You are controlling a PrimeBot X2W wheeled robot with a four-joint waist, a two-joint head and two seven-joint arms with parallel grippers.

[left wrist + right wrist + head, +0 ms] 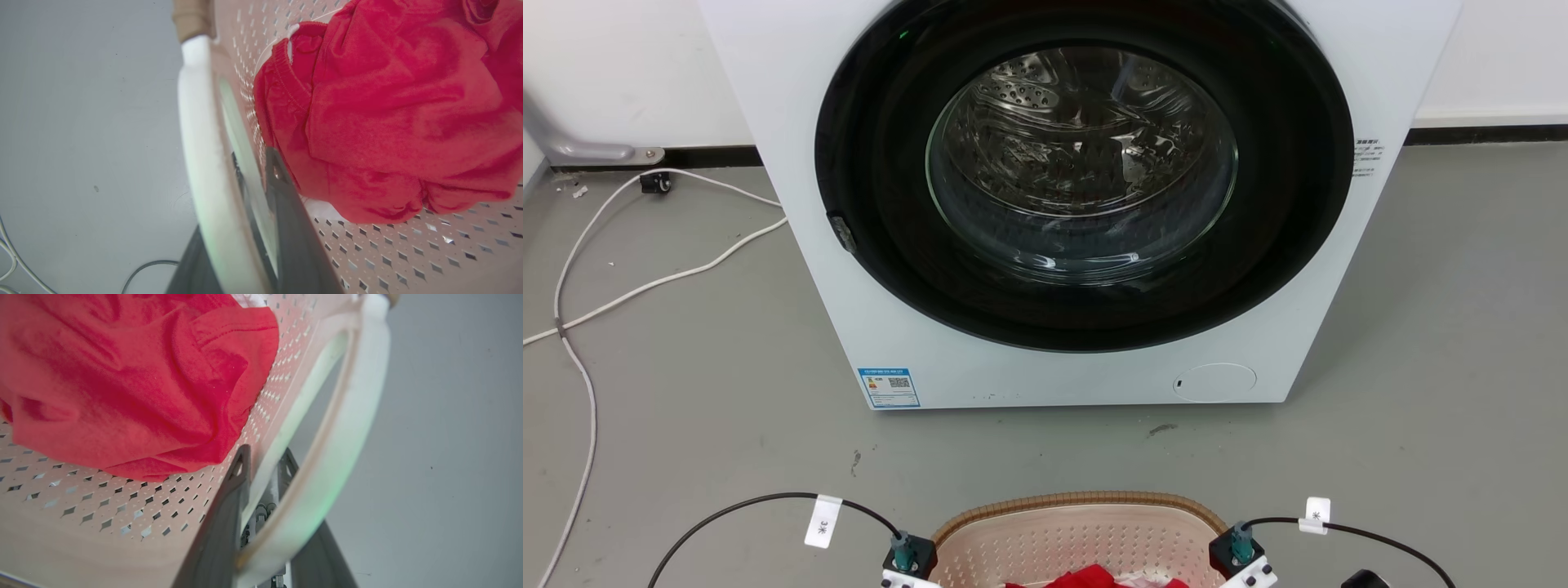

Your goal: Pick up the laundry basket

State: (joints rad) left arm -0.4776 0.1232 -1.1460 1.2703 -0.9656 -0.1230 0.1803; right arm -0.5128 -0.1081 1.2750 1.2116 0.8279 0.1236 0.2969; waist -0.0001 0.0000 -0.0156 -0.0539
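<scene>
— Dark fingers point(220, 531) close: the right gripper point(265, 457) clamps the wall of the laundry basket point(1078, 531) under a white handle point(355, 416); the left gripper point(253, 163) does likewise.
— Where's the basket?
— Just before the washing machine point(849, 327) (red clothes point(388, 102) inside). Judging by such thin pinches, an uneven lift could tilt it, so the wall slips free and laundry spills.

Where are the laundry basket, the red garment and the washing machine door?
laundry basket point(1078, 498), head view, brown rim at its far edge.
red garment point(388, 102), left wrist view, middle of the bunched cloth.
washing machine door point(1082, 163), head view, centre of the glass.
</scene>
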